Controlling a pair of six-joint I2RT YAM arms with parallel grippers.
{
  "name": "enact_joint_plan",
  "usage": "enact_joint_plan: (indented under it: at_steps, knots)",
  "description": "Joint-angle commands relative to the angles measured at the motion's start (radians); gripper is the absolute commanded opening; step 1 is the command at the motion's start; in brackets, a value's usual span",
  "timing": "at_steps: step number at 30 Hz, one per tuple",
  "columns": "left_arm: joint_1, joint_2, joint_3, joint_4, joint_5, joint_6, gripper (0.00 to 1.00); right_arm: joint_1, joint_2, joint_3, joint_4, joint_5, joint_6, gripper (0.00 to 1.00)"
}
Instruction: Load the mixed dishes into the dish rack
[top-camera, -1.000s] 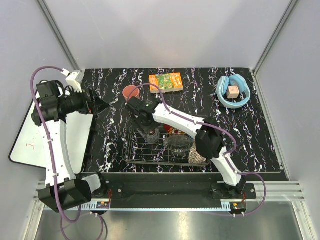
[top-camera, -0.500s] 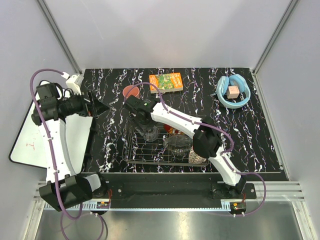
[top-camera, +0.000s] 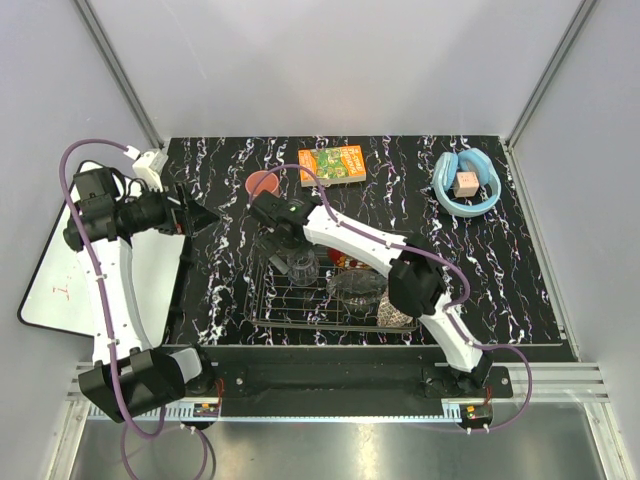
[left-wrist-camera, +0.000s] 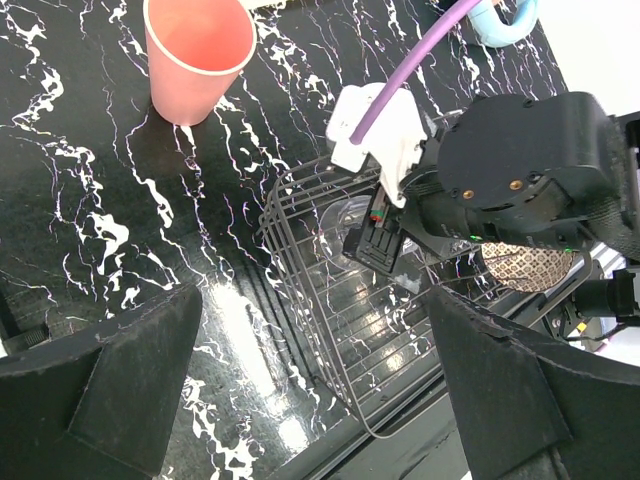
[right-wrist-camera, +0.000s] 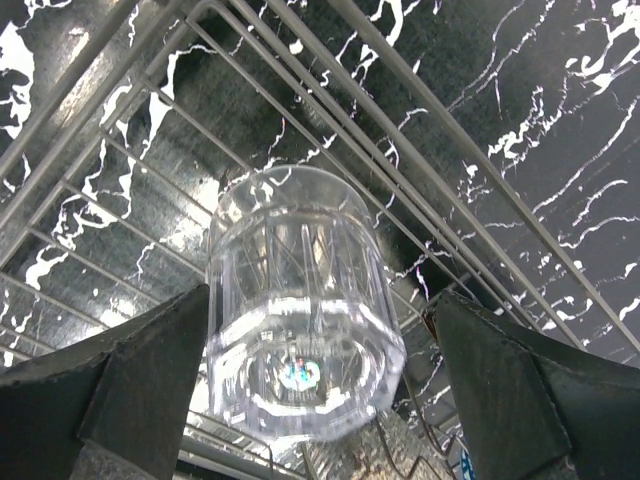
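The clear glass tumbler (top-camera: 301, 267) stands in the left part of the dark wire dish rack (top-camera: 268, 305); in the right wrist view the tumbler (right-wrist-camera: 300, 340) sits between my spread fingers with a gap on the right. My right gripper (top-camera: 284, 238) is open just behind and above it. A clear glass bowl (top-camera: 355, 285) and a beige patterned bowl (top-camera: 397, 315) sit in the rack, with a bit of red (top-camera: 343, 260) behind them. The salmon-pink cup (top-camera: 263, 184) stands on the table behind the rack. My left gripper (top-camera: 205, 215) is open and empty, left of the rack.
An orange-green box (top-camera: 333, 163) lies at the back middle. Light-blue headphones (top-camera: 465, 183) with a small wooden block lie at the back right. A white board (top-camera: 60, 290) lies off the table's left edge. The left wrist view shows the cup (left-wrist-camera: 198, 50) and the rack (left-wrist-camera: 330, 330).
My right gripper has stayed about where it was by the tumbler, which stands in the rack. The left gripper has shifted only slightly.
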Motion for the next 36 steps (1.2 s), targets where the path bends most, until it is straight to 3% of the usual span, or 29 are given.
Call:
enact_joint_plan:
  at_steps: [1, 7, 10, 12, 16, 20, 27, 31, 36]
  knots:
    - [0.006, 0.005, -0.011, 0.035, 0.039, 0.015, 0.99, 0.007, -0.129, -0.004, 0.019, 0.017, 0.014, 1.0]
    - [0.003, 0.023, -0.019, 0.08, 0.055, -0.009, 0.99, 0.009, -0.211, 0.051, 0.011, -0.005, 0.027, 1.0]
    - [-0.058, 0.037, -0.025, 0.149, 0.005, -0.046, 0.99, 0.007, -0.242, 0.133, -0.03, -0.011, 0.034, 1.0]
    - [-0.164, 0.06, -0.014, 0.213, -0.095, -0.074, 0.99, 0.007, -0.281, 0.179, -0.04, 0.006, 0.042, 1.0]
    - [-0.374, 0.166, 0.1, 0.275, -0.311, -0.091, 0.99, 0.003, -0.402, 0.19, -0.005, 0.241, 0.128, 1.0]
    - [-0.454, 0.368, 0.245, 0.276, -0.406, -0.06, 0.99, -0.035, -0.575, -0.016, 0.141, 0.374, 0.189, 1.0]
    - [-0.537, 0.588, 0.397, 0.293, -0.627, 0.053, 0.99, -0.154, -0.909, -0.524, 0.405, 0.23, 0.309, 1.0]
    - [-0.577, 0.632, 0.397, 0.342, -0.722, 0.099, 0.99, -0.164, -1.019, -0.647, 0.46, 0.273, 0.329, 0.93]
    - [-0.591, 0.678, 0.401, 0.37, -0.728, 0.09, 0.99, -0.167, -1.042, -0.704, 0.465, 0.285, 0.344, 0.91]
